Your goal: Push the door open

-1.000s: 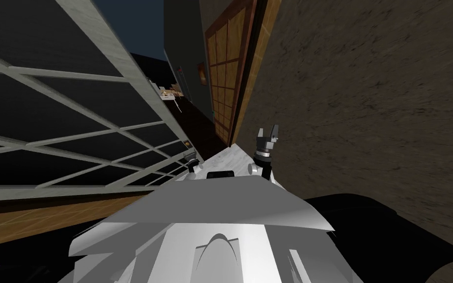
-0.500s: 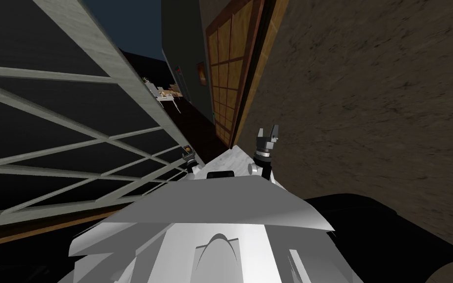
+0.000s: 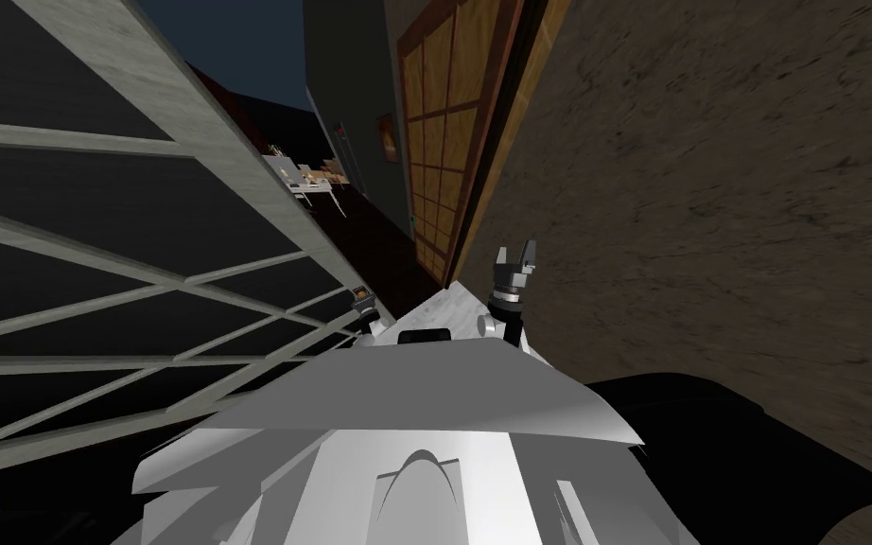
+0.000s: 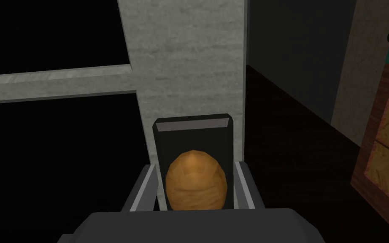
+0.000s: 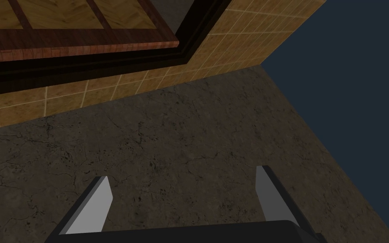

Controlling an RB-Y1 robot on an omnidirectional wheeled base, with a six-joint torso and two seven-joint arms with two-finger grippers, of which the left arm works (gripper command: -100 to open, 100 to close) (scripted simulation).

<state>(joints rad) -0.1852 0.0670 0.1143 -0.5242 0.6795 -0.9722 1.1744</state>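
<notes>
Left end effector (image 4: 194,165) is closed round the orange-brown knob (image 4: 194,185) on the grey-framed door (image 3: 165,95), which is close up on my left. Right end effector (image 3: 516,254) hangs open next to a rough brown wall (image 3: 708,237). Further off there's a wooden panelled door (image 3: 439,142).

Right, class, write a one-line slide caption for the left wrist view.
Left gripper shut on the orange knob, set on a dark plate on the pale grey door.
</notes>
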